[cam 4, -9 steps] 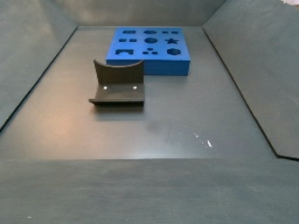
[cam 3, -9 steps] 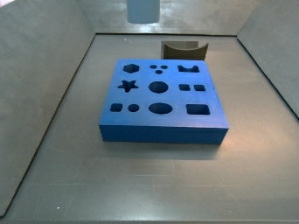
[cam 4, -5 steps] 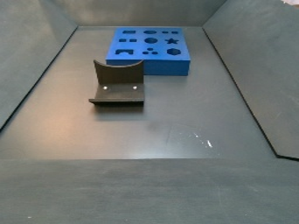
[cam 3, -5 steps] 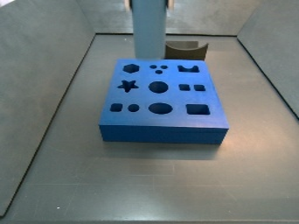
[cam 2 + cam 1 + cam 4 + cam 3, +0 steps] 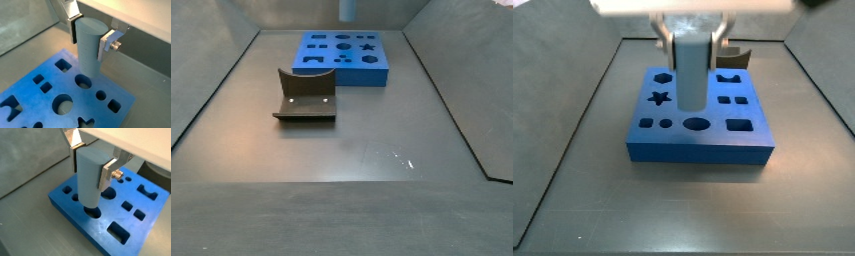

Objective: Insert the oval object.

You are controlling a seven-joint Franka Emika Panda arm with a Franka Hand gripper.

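Note:
My gripper [image 5: 692,48] is shut on the oval object [image 5: 691,82], a tall pale grey-blue peg held upright above the blue block [image 5: 700,142]. Both wrist views show the peg [image 5: 89,180] [image 5: 87,47] clamped near its top between my gripper's silver fingers [image 5: 108,174] [image 5: 107,42]. Its lower end hangs just above a rounded hole [image 5: 95,213] [image 5: 83,82] near the middle of the block [image 5: 100,230] [image 5: 40,107]. I cannot tell whether it touches the block. In a side view only the peg's lower tip [image 5: 348,10] shows, above the block [image 5: 342,60].
The block has several differently shaped holes, among them a star [image 5: 660,98] and a hexagon [image 5: 663,76]. The dark fixture [image 5: 732,57] [image 5: 305,96] stands on the grey floor beside the block. Grey walls close in the workspace.
My gripper has come down with the peg from the top of the side view. The peg now stands lower over the middle of the blue block.

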